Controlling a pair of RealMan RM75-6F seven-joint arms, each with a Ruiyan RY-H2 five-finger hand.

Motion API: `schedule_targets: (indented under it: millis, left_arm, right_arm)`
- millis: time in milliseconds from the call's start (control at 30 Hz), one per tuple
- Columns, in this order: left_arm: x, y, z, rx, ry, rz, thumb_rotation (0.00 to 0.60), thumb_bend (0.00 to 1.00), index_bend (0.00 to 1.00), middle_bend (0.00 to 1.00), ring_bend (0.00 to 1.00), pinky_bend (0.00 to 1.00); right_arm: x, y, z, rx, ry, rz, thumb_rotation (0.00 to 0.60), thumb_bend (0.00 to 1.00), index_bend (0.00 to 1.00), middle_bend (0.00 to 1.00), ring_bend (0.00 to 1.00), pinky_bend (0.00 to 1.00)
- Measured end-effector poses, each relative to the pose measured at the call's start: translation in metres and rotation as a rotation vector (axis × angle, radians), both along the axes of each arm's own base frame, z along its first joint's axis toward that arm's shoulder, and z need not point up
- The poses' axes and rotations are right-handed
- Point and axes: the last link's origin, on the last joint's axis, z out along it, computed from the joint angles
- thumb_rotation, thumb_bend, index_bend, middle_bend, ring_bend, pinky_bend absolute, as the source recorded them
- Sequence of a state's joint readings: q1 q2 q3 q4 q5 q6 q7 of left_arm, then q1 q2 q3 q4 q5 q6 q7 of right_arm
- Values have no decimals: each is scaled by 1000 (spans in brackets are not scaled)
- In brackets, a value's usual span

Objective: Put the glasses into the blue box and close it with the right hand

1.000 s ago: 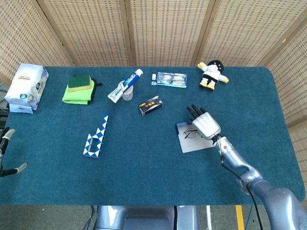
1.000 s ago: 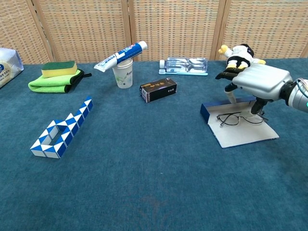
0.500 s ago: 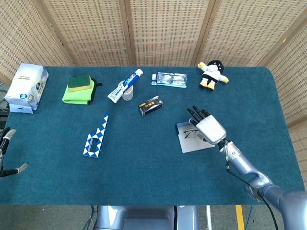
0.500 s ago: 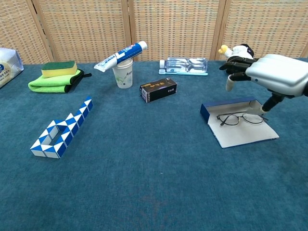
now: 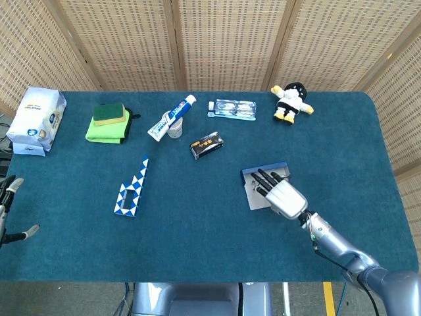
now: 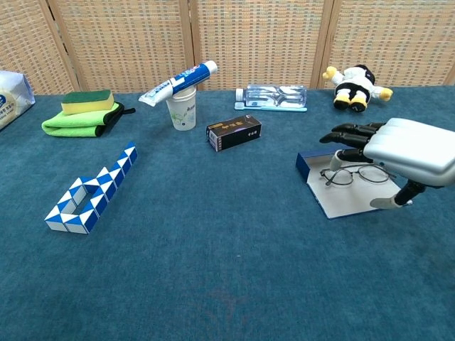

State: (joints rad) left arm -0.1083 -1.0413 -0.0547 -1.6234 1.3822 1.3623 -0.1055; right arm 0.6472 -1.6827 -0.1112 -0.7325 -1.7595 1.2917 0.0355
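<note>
The right hand (image 6: 398, 149), fingers spread and holding nothing, hovers palm-down over the thin wire-framed glasses (image 6: 353, 174), which lie lengthwise in the open flat blue box (image 6: 310, 168) just beneath its fingertips.

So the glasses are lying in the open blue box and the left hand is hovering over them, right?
Not quite: it is the right hand hovering over the glasses, as the chest view shows. The glasses do lie in the open blue box.
</note>
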Motion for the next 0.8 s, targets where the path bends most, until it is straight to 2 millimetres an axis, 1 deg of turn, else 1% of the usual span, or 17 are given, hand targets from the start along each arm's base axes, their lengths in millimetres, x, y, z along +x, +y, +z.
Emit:
schedule_targets:
  millis: [300, 567, 800]
  left_arm:
    - [0, 1, -2, -4, 4, 3, 600, 0, 0, 0, 0, 0]
    - [0, 1, -2, -4, 6, 6, 600, 0, 0, 0, 0, 0]
    - [-1, 1, -3, -4, 6, 11, 600, 0, 0, 0, 0, 0]
  right_arm:
    - [-5, 2, -11, -8, 35, 28, 600, 234, 273, 88, 14, 250]
    - [-11, -2, -16, -17, 52, 7, 600, 234, 273, 90, 14, 250]
    - [-13, -5, -20, -20, 60, -1, 600, 235, 273, 90, 14, 250]
